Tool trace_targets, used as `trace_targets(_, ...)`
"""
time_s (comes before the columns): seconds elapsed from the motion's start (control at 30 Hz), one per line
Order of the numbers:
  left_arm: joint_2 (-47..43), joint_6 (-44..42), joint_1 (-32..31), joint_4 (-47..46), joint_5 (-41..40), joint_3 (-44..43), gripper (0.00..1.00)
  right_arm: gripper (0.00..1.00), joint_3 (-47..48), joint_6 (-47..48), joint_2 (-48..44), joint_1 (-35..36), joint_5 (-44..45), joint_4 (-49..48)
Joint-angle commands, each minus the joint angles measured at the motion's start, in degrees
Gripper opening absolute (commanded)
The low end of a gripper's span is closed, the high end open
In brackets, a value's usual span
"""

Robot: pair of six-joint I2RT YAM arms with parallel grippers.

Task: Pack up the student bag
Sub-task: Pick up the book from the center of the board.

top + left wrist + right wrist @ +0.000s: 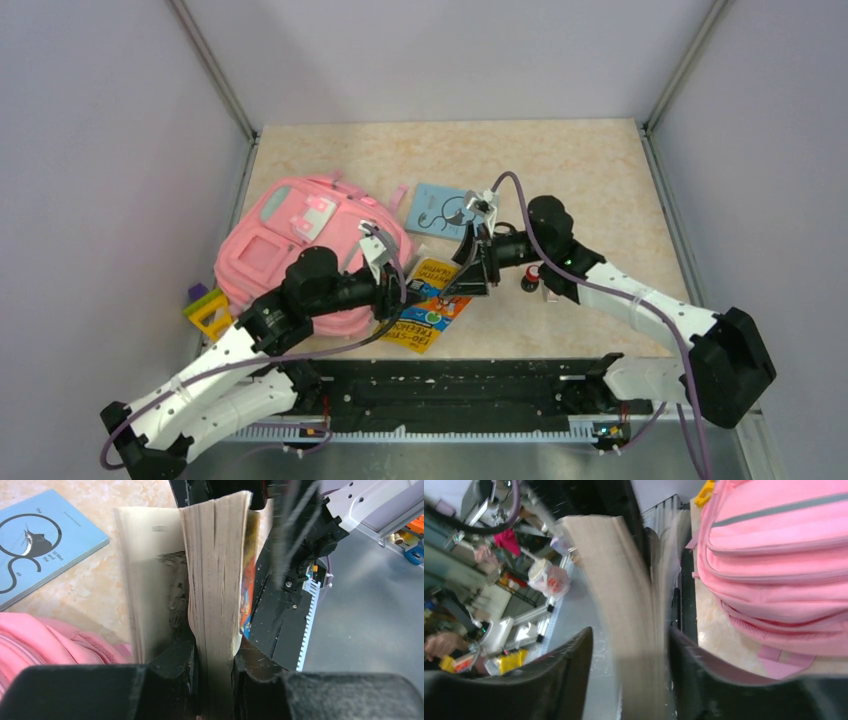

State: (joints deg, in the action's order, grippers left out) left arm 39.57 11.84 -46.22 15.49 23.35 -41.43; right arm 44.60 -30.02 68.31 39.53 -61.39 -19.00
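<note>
The pink student bag lies flat at the left of the table, also seen as pink fabric and with its grey stripe. A thick paperback book with a yellow-orange cover is held up just right of the bag. My left gripper is shut on the book's page block, both fingers pressed against it. My right gripper straddles the book's other end. It stands open: one finger is at the pages, the other stands apart.
A thin light-blue booklet lies flat behind the book, also in the left wrist view. A yellow and purple toy sits at the bag's near left. A small red-capped item stands under the right arm.
</note>
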Motion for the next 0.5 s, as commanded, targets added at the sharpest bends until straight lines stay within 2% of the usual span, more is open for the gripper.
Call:
trace_targets(0.0,0.46,-0.51,0.15,-3.98,-1.48,-3.56,0.00,0.33,2.77,1.28,1.05,1.08,1.85,-0.30)
trace_targets(0.03,0.30,-1.00,0.16,-2.70,-2.76,-4.37,0.04,0.18,3.22,2.91,0.74,1.03,3.38,2.13)
trace_targets(0.07,0.11,-1.55,0.15,-1.06,-4.55,-5.24,0.16,0.07,3.75,4.63,0.30,0.88,5.61,4.68)
trace_targets(0.1,-0.08,-2.27,0.09,0.74,-6.91,-6.43,0.37,0.00,4.15,5.95,-0.27,0.48,9.26,7.03)
trace_targets(0.13,-0.27,-3.01,0.15,3.22,-10.00,-7.64,0.58,0.00,4.26,6.52,-0.88,-0.37,12.03,8.71)
trace_targets(0.17,-0.35,-3.64,0.12,5.56,-14.10,-8.86,0.72,0.00,4.10,6.40,-1.63,-1.88,14.31,9.83)
trace_targets(0.2,-0.41,-4.31,0.10,7.77,-18.06,-9.94,0.81,0.00,3.54,5.80,-2.65,-4.45,16.92,10.71)
trace_targets(0.27,-0.23,-5.37,0.15,11.24,-28.21,-10.67,0.90,0.00,2.90,5.69,-4.94,-8.34,24.94,14.45)
trace_targets(0.33,0.92,-5.17,0.10,13.24,-36.97,-9.65,0.91,0.00,3.05,8.05,-7.54,-9.98,36.16,20.50)
trace_targets(0.4,3.47,-4.34,0.16,13.86,-39.66,-7.71,0.91,0.00,3.21,10.46,-9.93,-10.00,46.77,25.24)
trace_targets(0.47,7.99,-2.23,-0.18,14.25,-37.78,-6.02,0.91,0.00,2.73,11.53,-12.60,-10.05,54.40,27.67)
